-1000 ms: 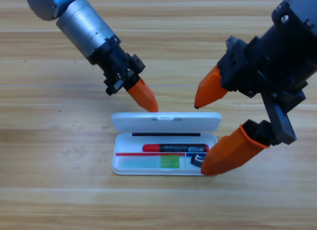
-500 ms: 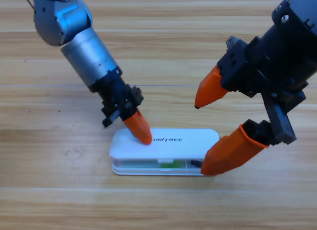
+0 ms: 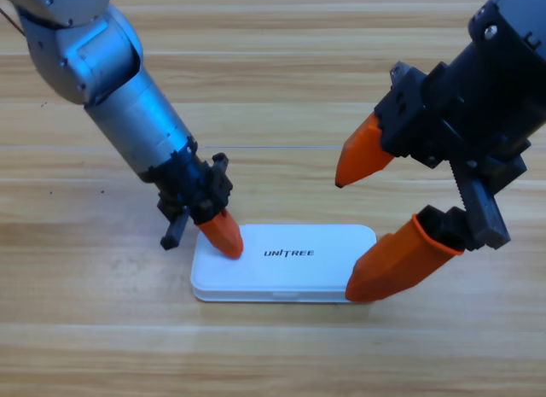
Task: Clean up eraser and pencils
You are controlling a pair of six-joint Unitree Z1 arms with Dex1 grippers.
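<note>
Both of my arms are working over the wooden table [image 3: 77, 346], and the white case [image 3: 290, 273], open a second ago with pencils and eraser showing inside, is now lying shut with them hidden, so the tidying looks nearly done. My right gripper [image 3: 358, 235] is standing wide open and empty, lower jaw at the case's right end. My left gripper [image 3: 223, 236] is pressing the lid's left end; it is closed.
</note>
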